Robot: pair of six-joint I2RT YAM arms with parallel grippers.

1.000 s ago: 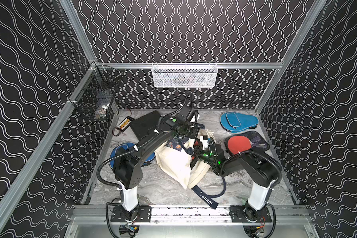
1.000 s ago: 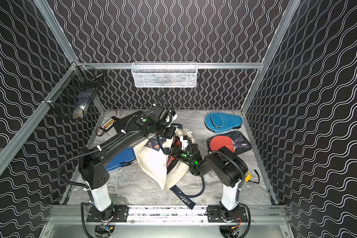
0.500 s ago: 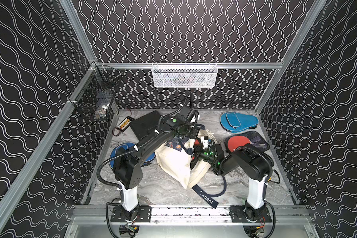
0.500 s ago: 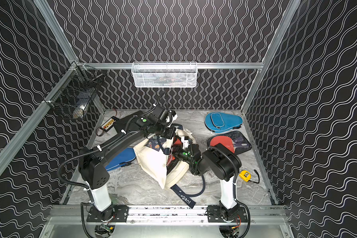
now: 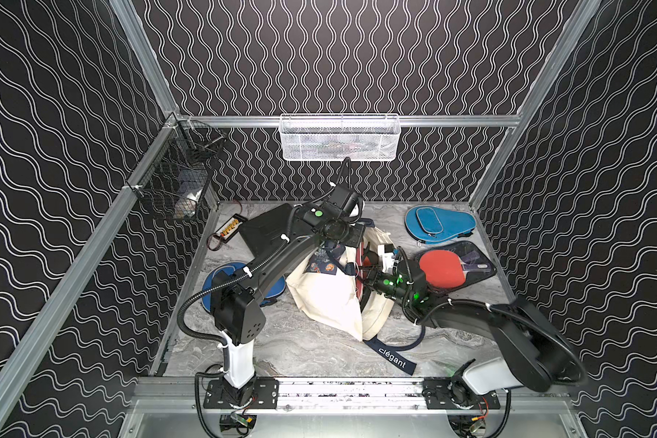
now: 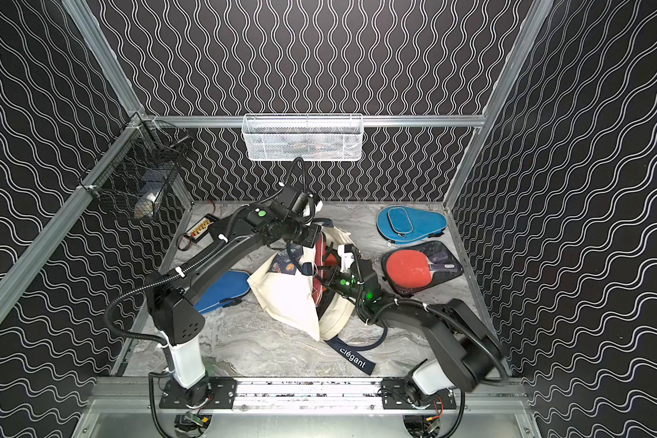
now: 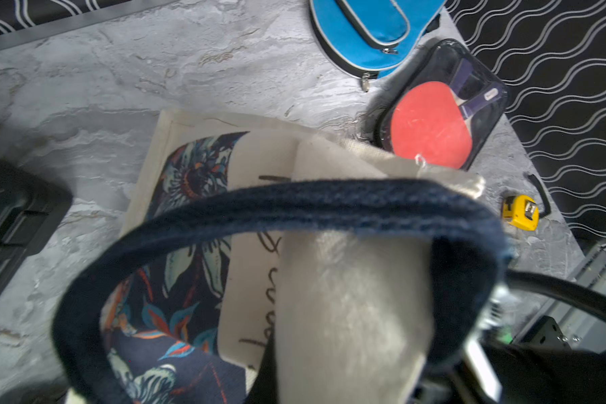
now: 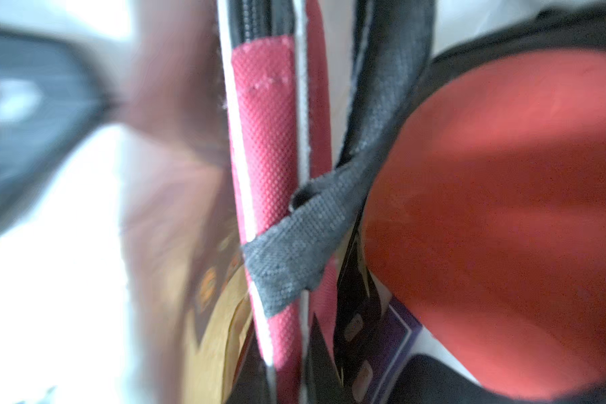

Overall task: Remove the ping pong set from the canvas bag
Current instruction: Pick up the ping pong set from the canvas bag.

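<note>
On the grey worktop (image 5: 308, 352) the canvas bag (image 5: 330, 299) lay slumped at centre, its mouth toward the far right. The red ping pong set (image 8: 266, 140) stood partly inside that mouth. The left fingers (image 5: 357, 236) were clenched on the bag's navy handle (image 7: 329, 206); the right fingers (image 5: 368, 284) were clenched on the set's edge.

Red ping pong set (image 6: 321, 248) pokes from the slumped cream canvas bag (image 6: 285, 299)

L arm (image 5: 274, 261) stretched toward 1 o'clock, L gripper (image 5: 359, 237) clamped tight — R arm (image 5: 467, 322) low, reaching 10 o'clock, R gripper (image 5: 363, 278) closed too.
</note>
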